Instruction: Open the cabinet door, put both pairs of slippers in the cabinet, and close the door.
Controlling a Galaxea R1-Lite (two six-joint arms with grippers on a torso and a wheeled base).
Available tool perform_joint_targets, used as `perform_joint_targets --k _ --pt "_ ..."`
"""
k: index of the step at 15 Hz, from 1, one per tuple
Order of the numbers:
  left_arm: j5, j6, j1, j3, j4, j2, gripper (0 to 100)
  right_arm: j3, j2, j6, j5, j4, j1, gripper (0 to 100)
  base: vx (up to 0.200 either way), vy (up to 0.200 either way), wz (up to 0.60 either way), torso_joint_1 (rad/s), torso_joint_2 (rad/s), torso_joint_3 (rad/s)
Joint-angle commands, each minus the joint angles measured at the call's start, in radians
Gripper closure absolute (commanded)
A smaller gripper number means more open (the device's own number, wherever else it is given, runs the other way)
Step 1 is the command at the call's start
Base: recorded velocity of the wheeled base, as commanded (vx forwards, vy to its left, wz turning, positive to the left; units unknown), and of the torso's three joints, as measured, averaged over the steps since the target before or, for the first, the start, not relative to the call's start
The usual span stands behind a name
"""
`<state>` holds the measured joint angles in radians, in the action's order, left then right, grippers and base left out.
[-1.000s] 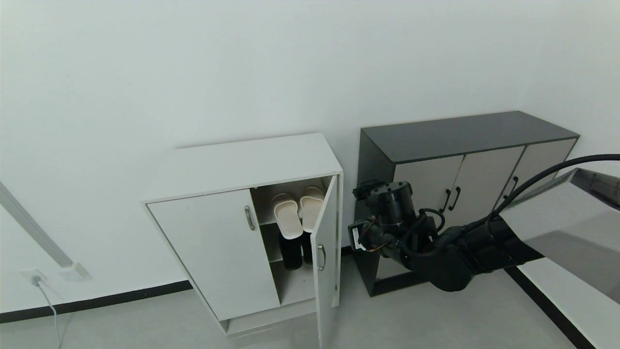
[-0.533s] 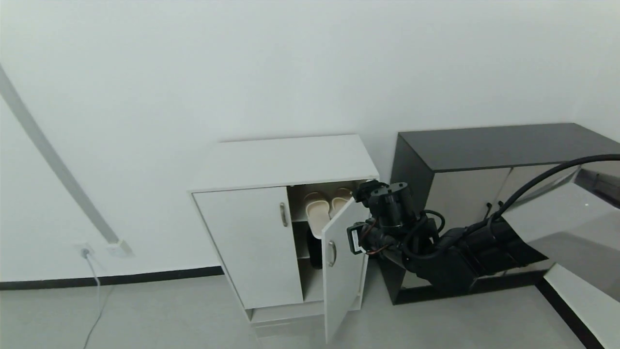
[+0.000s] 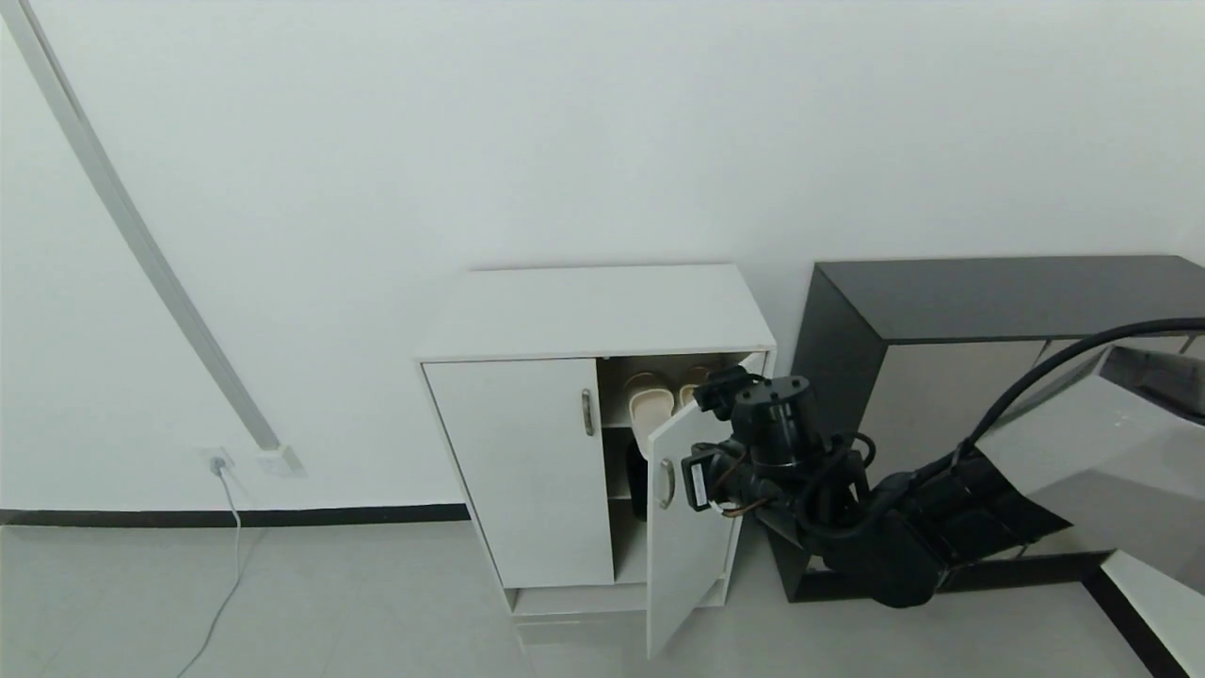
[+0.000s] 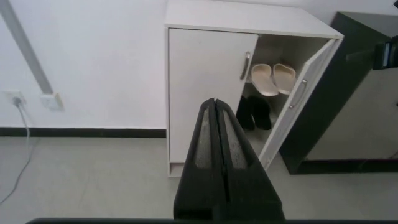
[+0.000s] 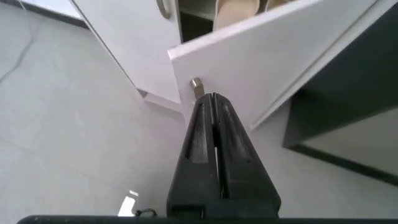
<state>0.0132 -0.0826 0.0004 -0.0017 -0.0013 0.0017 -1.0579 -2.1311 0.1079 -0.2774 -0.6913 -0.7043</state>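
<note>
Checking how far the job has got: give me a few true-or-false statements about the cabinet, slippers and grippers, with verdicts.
1. The right door is fully shut. False: it stands partly open.
2. The beige slippers lie on the shelf above the black slippers. True.
3. The left door is open. False: it is shut.
4. The right gripper is shut, close by the right door's handle. True.
5. The left gripper holds a slipper. False: it is shut on nothing.

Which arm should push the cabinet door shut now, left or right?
Right. The right gripper sits close to the half-open door, beside its handle. The left gripper hangs well back from the cabinet, so it would likely need a longer reach.
</note>
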Motion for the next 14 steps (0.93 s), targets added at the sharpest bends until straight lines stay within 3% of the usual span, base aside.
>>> perform_joint_targets --k 1,5,8,11,14 --pt "0.001 0.0 0.001 0.0 0.0 0.0 100 0.121 0.039 -0.01 0.017 -0.059 0.009 100 0.0 0.0 0.0 0.0 0.0 0.0" --pt "0.001 0.0 0.001 0.0 0.0 0.0 100 0.311 0.04 -0.01 0.037 -0.192 0.009 100 0.15 0.0 0.0 -0.003 0.0 0.003" --pt "0.001 0.0 0.001 0.0 0.0 0.0 100 0.381 0.028 -0.01 0.041 -0.252 0.011 100 0.2 0.0 0.0 0.011 0.0 0.001" --pt "0.004 0.0 0.001 0.0 0.0 0.0 100 0.398 0.025 -0.008 0.043 -0.254 0.011 100 0.2 0.0 0.0 0.006 0.0 0.001" --pt "0.002 0.0 0.001 0.0 0.0 0.0 100 0.346 -0.027 -0.008 0.063 -0.284 0.011 100 0.0 0.0 0.0 0.0 0.0 0.0"
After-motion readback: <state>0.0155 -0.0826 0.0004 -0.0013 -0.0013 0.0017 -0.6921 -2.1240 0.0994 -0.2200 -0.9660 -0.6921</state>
